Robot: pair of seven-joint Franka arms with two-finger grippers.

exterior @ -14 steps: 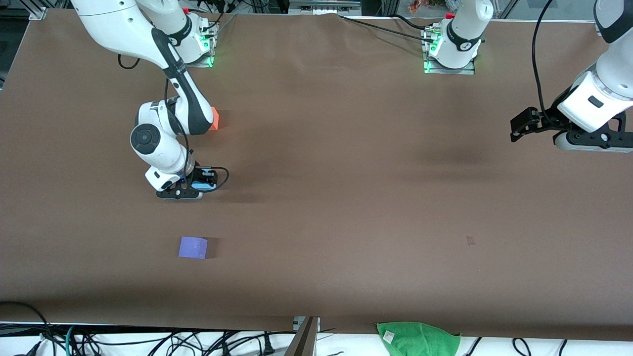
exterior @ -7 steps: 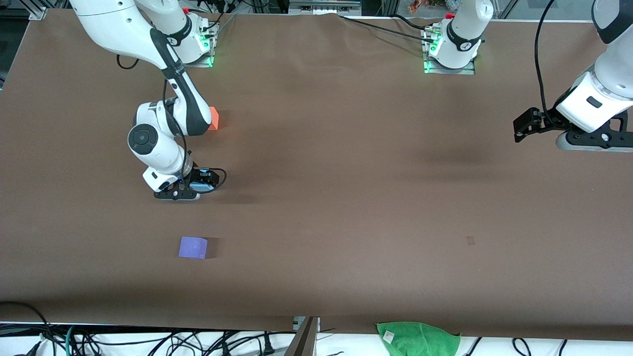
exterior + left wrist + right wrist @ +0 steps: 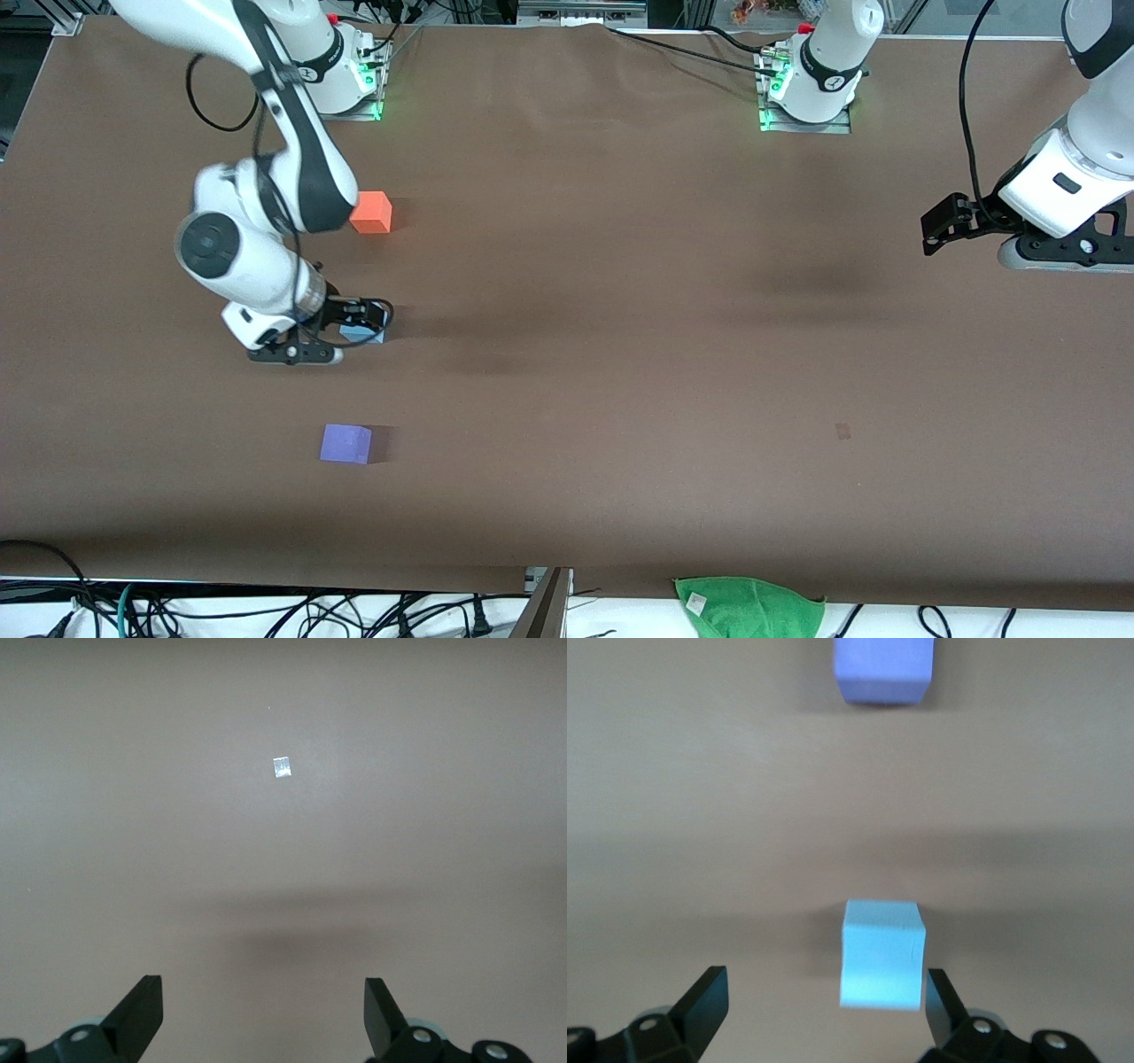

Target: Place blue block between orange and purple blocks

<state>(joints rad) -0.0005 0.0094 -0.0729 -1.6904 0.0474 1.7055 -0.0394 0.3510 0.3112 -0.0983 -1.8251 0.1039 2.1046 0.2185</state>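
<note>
The blue block (image 3: 366, 335) sits on the brown table, between the orange block (image 3: 370, 213) and the purple block (image 3: 345, 443), which lies nearer the front camera. My right gripper (image 3: 357, 322) is open well above the blue block. In the right wrist view the blue block (image 3: 883, 952) rests on the table below my open gripper's (image 3: 824, 1010) fingers. The purple block (image 3: 883, 669) shows farther off in that view. My left gripper (image 3: 932, 232) waits open and empty over the left arm's end of the table, and the left wrist view (image 3: 263, 1019) shows only bare table.
A small pale mark (image 3: 842, 431) is on the table toward the left arm's end and also shows in the left wrist view (image 3: 282, 767). A green cloth (image 3: 749, 607) lies off the table's front edge. Cables run along that edge.
The right arm's elbow and wrist swung toward its own end of the table, uncovering the orange block. The blue block now shows more plainly beside the hand. The left arm barely moved.
</note>
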